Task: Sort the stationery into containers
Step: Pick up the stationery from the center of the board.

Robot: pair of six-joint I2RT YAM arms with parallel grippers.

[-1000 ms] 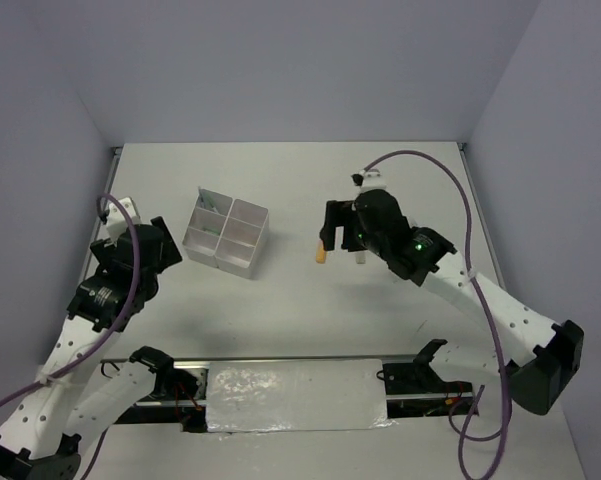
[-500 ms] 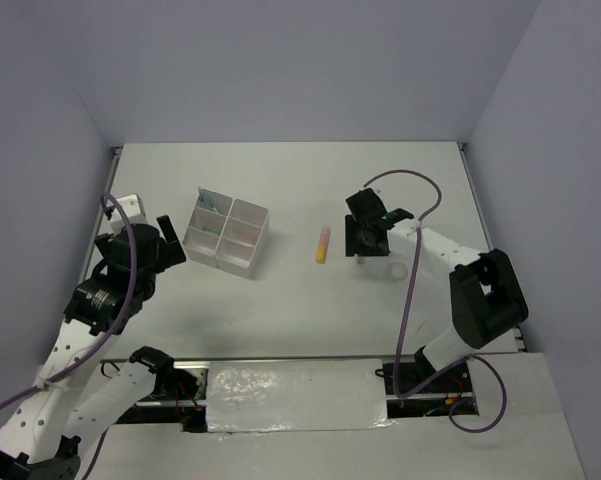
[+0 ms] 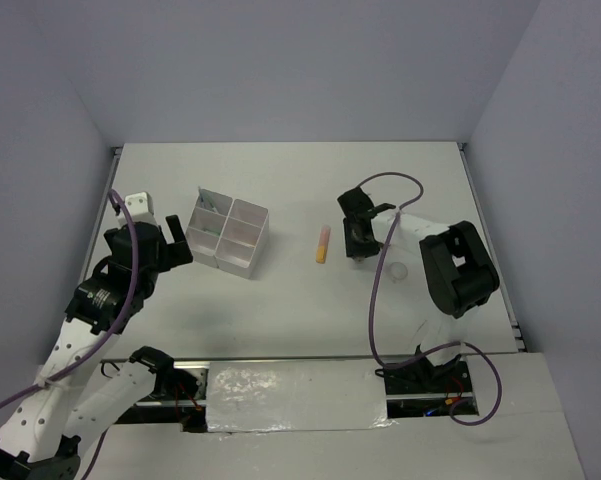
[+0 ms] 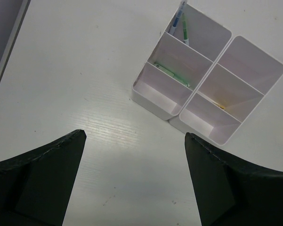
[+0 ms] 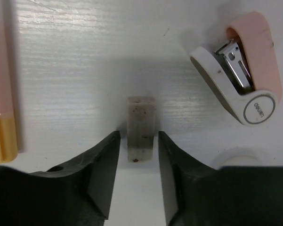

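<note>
The right end effector point(image 5: 137, 137) is narrowed around the eraser point(image 5: 141, 117) lying on the surface point(image 5: 84, 47), with slim gaps either side, between a marker point(image 5: 2, 94) and a stapler point(image 5: 240, 80). The left end effector point(image 4: 132, 188) gapes wide near the box point(image 4: 155, 100).

Robot lab booth, plain walls point(image 3: 280, 70), white table point(image 3: 290, 185)

"deli" on pink stapler point(image 5: 238, 70)
</note>
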